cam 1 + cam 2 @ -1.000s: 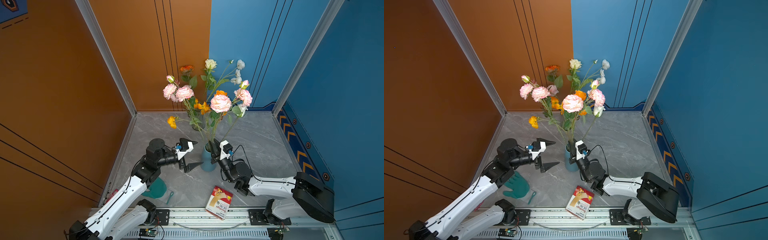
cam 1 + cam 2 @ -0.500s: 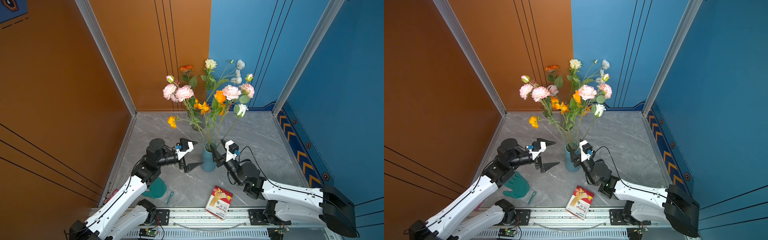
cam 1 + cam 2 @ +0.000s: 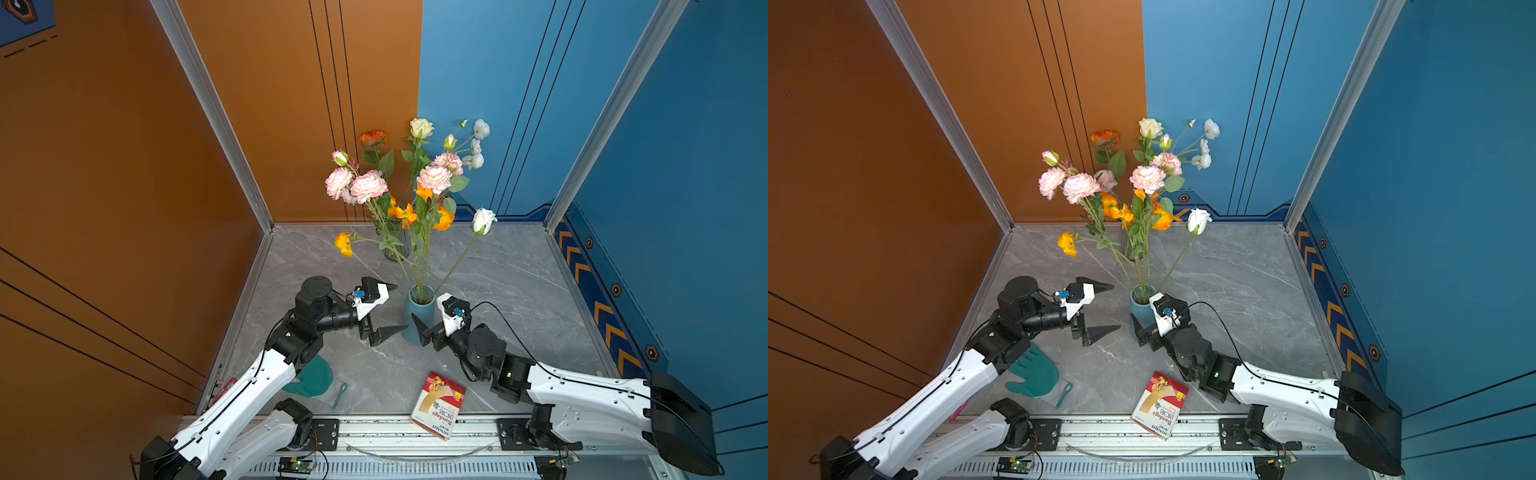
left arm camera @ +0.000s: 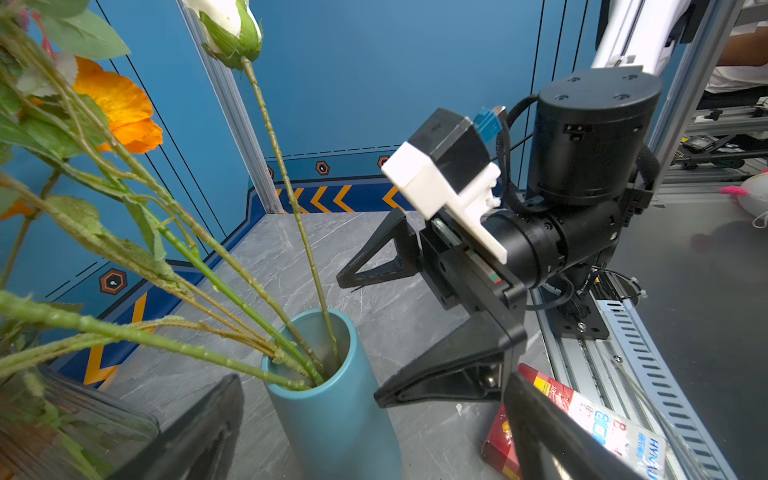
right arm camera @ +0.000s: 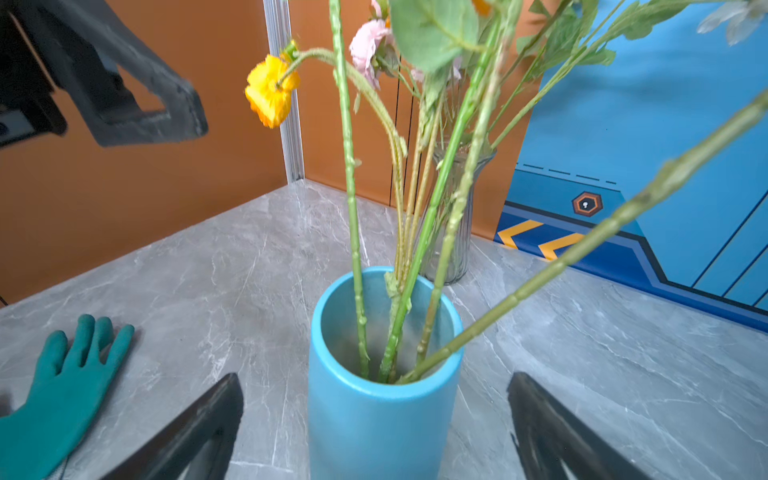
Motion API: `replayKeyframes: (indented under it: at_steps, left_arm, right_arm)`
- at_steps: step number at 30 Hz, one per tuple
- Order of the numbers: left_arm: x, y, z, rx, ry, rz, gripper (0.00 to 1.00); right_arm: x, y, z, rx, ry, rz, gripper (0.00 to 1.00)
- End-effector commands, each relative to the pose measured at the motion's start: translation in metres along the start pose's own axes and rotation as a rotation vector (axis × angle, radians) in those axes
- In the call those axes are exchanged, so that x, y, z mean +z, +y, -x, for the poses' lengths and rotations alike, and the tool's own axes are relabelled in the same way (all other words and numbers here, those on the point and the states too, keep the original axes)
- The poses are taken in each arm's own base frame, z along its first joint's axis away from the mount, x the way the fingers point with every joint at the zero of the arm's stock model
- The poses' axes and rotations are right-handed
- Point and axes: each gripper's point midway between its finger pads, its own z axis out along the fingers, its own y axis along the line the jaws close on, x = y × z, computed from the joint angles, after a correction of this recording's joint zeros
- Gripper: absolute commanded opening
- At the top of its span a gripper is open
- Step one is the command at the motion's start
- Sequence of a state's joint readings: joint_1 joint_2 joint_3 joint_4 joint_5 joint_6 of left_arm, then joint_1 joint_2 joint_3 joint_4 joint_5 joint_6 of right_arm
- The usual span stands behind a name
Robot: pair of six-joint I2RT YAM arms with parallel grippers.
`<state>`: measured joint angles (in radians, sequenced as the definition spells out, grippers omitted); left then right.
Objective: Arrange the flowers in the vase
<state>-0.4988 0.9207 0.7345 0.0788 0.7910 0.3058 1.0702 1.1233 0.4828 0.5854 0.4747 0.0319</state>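
Verify that the flowers (image 3: 433, 178) stand with their stems in the blue vase (image 3: 419, 322), upright at the middle of the table (image 3: 511, 286). The right jaws are spread wide at the vase's near right side, grasping nothing. The left jaws, just left of the vase, are likewise spread and empty.
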Motion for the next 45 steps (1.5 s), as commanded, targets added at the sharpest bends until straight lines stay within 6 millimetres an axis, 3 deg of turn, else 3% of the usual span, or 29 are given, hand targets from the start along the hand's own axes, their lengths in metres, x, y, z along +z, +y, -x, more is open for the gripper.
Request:
replayKeyframes:
  at_steps: [1, 8, 29, 32, 35, 45]
  left_arm:
    - [0.001, -0.005, 0.012, 0.003, -0.025, -0.033, 0.98]
    - [0.004, -0.006, 0.009, -0.003, -0.019, -0.041, 0.98]
    - [0.008, -0.005, 0.004, -0.015, -0.002, -0.033, 0.98]
    - [0.008, -0.005, 0.006, -0.01, -0.006, -0.033, 0.98]
    - [0.007, -0.006, 0.006, -0.006, -0.009, -0.035, 0.98]
    - [0.007, -0.007, 0.008, -0.003, -0.011, -0.038, 0.98]
  right_arm:
    - [0.009, -0.005, -0.014, 0.026, 0.023, -0.017, 1.0]
    - [0.028, -0.013, -0.016, 0.054, -0.009, -0.027, 1.0]
    - [0.062, 0.009, -0.005, 0.082, -0.042, 0.095, 0.98]
    - [0.066, 0.009, -0.004, 0.08, -0.045, 0.089, 0.9]
    - [0.065, 0.005, 0.0, 0.086, -0.061, 0.071, 0.66]
    - [0.045, -0.009, 0.032, 0.031, -0.162, 0.038, 0.53]
